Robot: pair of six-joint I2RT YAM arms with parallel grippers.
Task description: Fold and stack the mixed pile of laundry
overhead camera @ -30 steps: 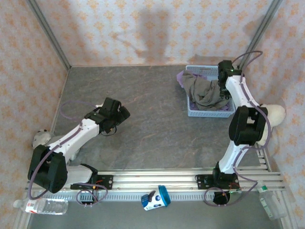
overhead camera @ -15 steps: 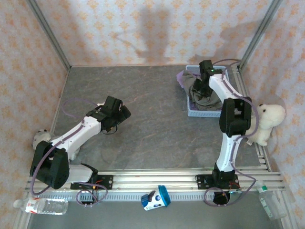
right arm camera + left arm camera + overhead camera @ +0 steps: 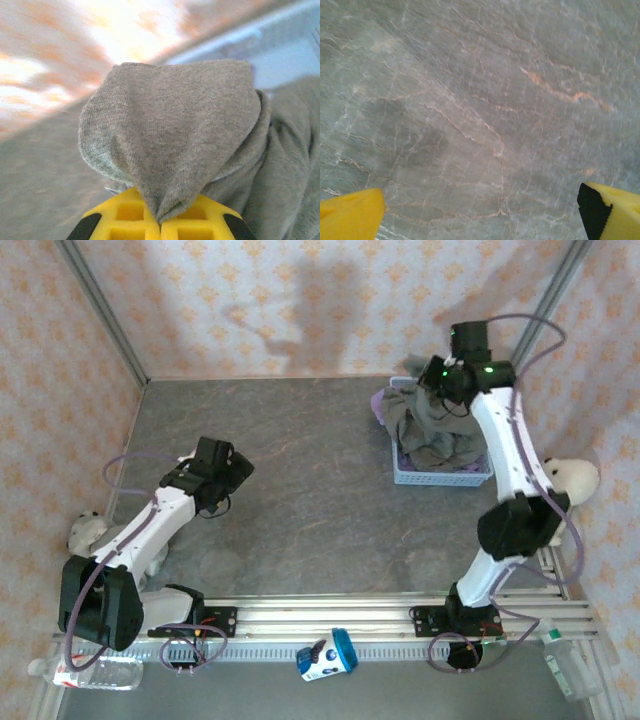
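Right gripper [image 3: 160,223] is pinching a fold of the grey-olive garment [image 3: 170,140] above the basket's [image 3: 440,478] far edge; left gripper [image 3: 480,212] is hovering, jaws spread, over open table [image 3: 320,470].

I see the basket [image 3: 441,477] far right on the bench [image 3: 300,510]; the cloth garment [image 3: 432,436] lies in it, the T-shirt [image 3: 380,402] at its left rim.

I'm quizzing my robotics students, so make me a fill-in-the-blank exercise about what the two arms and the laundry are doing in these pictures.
The right end effector grips the plain grey-olive cloth garment with its jaws ___.
That garment trails down into the light blue lattice plastic basket, on the far ___ of the grey marbled table.
The left end effector has its jaws ___ above the table.
Missing words: shut; right; open.
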